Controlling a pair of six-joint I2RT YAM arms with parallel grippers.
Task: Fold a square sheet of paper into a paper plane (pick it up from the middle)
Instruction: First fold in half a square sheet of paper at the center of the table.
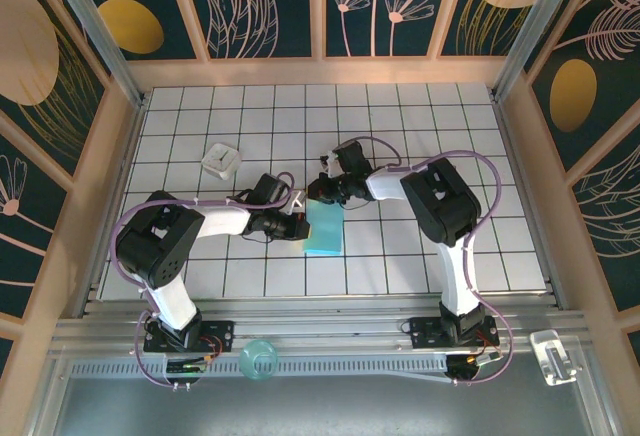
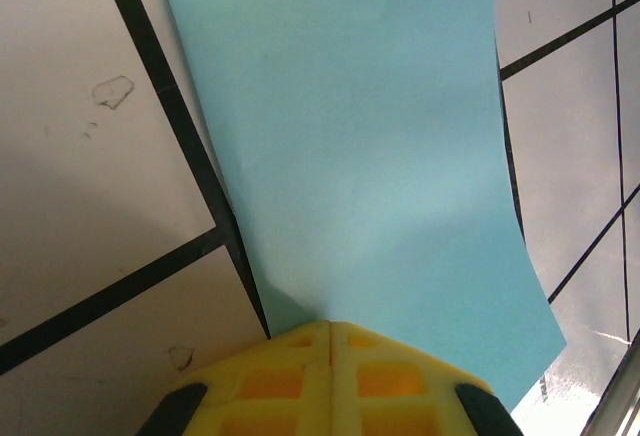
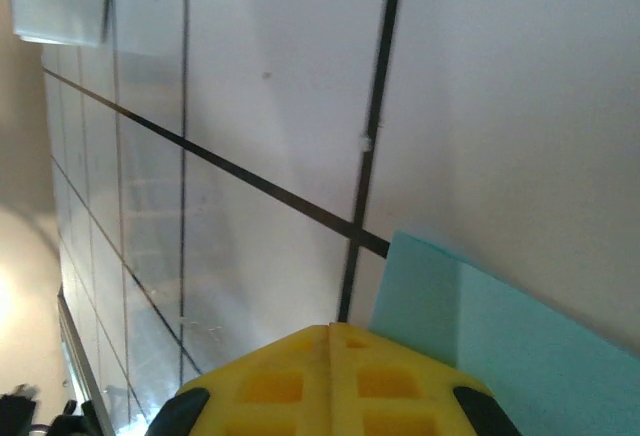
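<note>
A white gridded bench (image 1: pixel 400 116) sits inside walls painted with leaves. The light-blue sheet of paper (image 1: pixel 324 228) lies near its middle, looking folded into a rectangle. The left claw (image 1: pixel 298 224) is clenched at the sheet's left edge, and the right claw (image 1: pixel 322 192) is clenched at its far corner. A white block (image 1: pixel 221 161) stands well apart.

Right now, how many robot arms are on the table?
2. The left arm is bolted at the near-left edge, the right arm at the near-right edge. Both reach in to the blue paper near the middle of the table. None seem hidden.
</note>
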